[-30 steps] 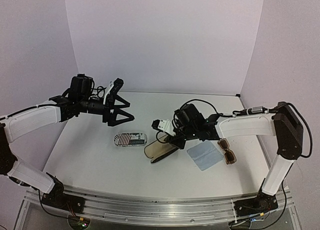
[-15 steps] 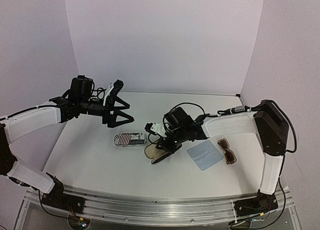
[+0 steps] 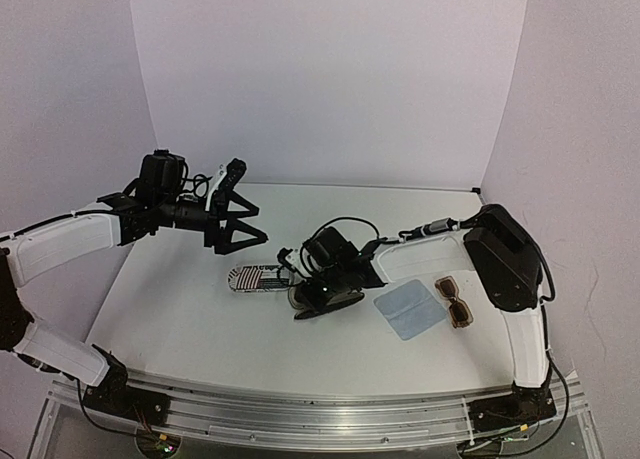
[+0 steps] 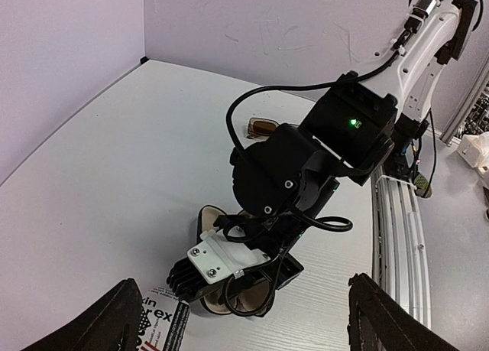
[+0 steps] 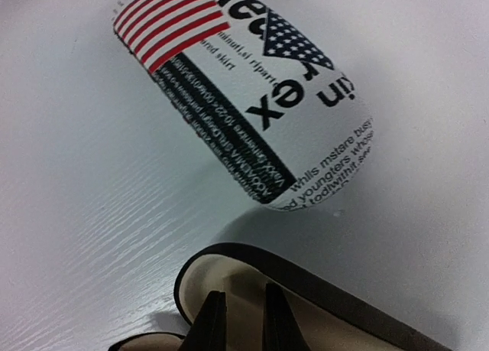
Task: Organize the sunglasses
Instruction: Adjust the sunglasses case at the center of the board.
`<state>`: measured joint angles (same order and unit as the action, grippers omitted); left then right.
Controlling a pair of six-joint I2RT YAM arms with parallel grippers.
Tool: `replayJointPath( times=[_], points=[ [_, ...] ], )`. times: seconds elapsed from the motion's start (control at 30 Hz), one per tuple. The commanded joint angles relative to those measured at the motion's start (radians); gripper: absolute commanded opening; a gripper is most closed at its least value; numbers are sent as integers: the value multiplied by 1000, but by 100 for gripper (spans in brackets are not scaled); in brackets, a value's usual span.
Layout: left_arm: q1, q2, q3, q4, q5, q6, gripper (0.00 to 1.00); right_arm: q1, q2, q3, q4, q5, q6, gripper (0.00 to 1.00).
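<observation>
- Top external view: the brown sunglasses (image 3: pixel 455 301) lie flat on the white desk (image 3: pixel 180 309), on its right side, just to the right of a light-blue cloth (image 3: pixel 410 310). They are close to the cloth's edge, and no pincer touches them.
- The right arm reaches across to the left, well past the cloth. Its right pincer (image 5: pixel 243 297) is down at an open black case (image 3: pixel 325 301) near the middle of the desk.
- Right wrist view: two dark fingertips (image 5: pixel 210 320) point into the cream lining of that case, just inside its black rim. The gap between them is narrow. I cannot tell whether they pinch anything or merely stand close together.
- A striped case (image 3: pixel 258 277), printed with a flag pattern and black lettering, lies closed just to the left of the black case. The two are near each other but not touching.
- The left pincer (image 3: pixel 245 207) hangs in the air above the left half of the desk, released and spread wide, with nothing between its fingers.
- Left wrist view: this looks down on the right arm's wrist bent over the black case. One end of the striped case is at the lower left, and the brown sunglasses are partly hidden beyond the arm.
</observation>
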<state>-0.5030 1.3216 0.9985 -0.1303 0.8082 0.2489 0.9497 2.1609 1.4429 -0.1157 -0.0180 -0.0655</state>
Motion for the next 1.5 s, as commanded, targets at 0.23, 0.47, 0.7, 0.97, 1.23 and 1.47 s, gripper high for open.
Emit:
replayJointPath(
  times=[0.23, 0.47, 0.7, 0.97, 1.23, 1.47],
  points=[
    [4, -28, 3, 27, -6, 22, 87, -3, 0, -4, 71, 131, 184, 16],
    [4, -28, 3, 24, -7, 23, 87, -2, -33, -29, 87, 91, 104, 17],
    [4, -31, 0, 23, -5, 24, 87, -3, -87, -20, 90, 35, 28, 22],
    [4, -29, -1, 22, 2, 27, 87, -17, -205, 31, 88, 49, 50, 27],
    [4, -50, -25, 33, 3, 22, 87, -192, -386, -167, -193, 318, 422, 35],
    [4, -53, -46, 58, 13, 10, 87, -230, -411, -318, -460, 356, 662, 35]
  ],
)
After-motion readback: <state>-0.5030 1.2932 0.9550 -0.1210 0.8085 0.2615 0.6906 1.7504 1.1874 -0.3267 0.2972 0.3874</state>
